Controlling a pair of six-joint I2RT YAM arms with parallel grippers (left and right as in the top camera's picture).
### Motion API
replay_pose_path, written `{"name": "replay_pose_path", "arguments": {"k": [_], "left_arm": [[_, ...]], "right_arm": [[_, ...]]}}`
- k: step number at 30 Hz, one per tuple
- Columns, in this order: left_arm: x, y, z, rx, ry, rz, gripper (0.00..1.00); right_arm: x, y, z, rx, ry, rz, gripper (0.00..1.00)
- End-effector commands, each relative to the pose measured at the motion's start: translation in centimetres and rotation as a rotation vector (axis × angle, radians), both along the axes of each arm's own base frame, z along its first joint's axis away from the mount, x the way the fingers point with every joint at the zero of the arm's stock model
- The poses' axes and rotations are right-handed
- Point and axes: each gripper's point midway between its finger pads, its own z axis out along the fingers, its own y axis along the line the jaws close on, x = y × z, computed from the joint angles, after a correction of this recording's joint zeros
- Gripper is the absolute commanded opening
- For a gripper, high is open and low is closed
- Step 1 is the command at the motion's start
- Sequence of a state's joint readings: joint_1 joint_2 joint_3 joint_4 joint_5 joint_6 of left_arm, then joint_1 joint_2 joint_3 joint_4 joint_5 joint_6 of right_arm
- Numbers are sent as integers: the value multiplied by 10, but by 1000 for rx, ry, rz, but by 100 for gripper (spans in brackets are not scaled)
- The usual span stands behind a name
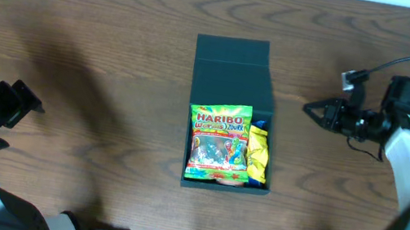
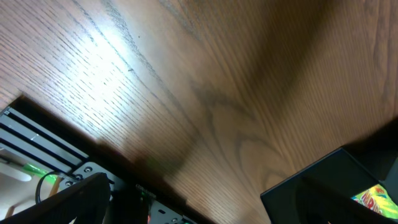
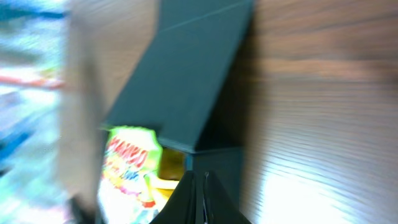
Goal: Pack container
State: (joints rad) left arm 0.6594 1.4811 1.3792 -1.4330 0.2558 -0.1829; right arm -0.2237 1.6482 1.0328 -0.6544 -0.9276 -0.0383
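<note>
— See the container (image 1: pixel 232 63)?
— Yes. Sits at the middle of the wooden counter (image 1: pixel 118 35), between the two arms, touched by neither. Lid flap open, leaning toward the far edge.
— Anything inside?
— Holds a green-and-red Haribo bag (image 1: pixel 217 139), lying flat and filling most of the left side. Beside it, against the right wall, a yellow packet (image 1: pixel 260 153). Something blue at the right edge too, too small to name.
— And the right tool (image 1: pixel 309 108)?
— Hangs to the right of the container, level with the open lid, tip aimed at the box but apart from it. Closed to a point, gripping nothing. Same in the right wrist view: fingers (image 3: pixel 189 205) pressed together along a thin seam, with the dark box and the bag beyond, all blurred.
— Left tool (image 1: pixel 15 114)?
— Sits well off to the left, near the counter's left edge, far from the container. Open or closed: cannot tell from above, but the left wrist view gives two dark fingers wide apart at the bottom corners, so open. Shows mostly bare wood grain there, plus a corner of the container at lower right with a bit of the bag peeking out.
</note>
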Motion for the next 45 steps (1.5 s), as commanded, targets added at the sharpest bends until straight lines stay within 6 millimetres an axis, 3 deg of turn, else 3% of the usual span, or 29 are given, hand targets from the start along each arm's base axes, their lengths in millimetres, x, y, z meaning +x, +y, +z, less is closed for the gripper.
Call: {"name": "replay_pose_path", "arguments": {"k": [1, 7, 12, 21, 31, 38, 45], "left_arm": [[0, 2, 3, 11, -7, 4, 95], [0, 2, 3, 11, -7, 4, 95], [0, 2, 3, 11, -7, 4, 95], [0, 2, 3, 11, -7, 4, 95], [0, 2, 3, 10, -7, 4, 95], [0, 2, 3, 11, -7, 4, 95], [0, 2, 3, 11, -7, 4, 95]], "right_arm": [[6, 26, 11, 247, -93, 152, 7], [37, 27, -30, 294, 84, 106, 2], [65, 17, -44, 320, 175, 31, 2], [79, 17, -77, 306, 282, -47, 1], [84, 51, -115, 279, 345, -31, 2], [95, 78, -124, 317, 342, -16, 2], [100, 97, -95, 472, 282, 87, 2]]}}
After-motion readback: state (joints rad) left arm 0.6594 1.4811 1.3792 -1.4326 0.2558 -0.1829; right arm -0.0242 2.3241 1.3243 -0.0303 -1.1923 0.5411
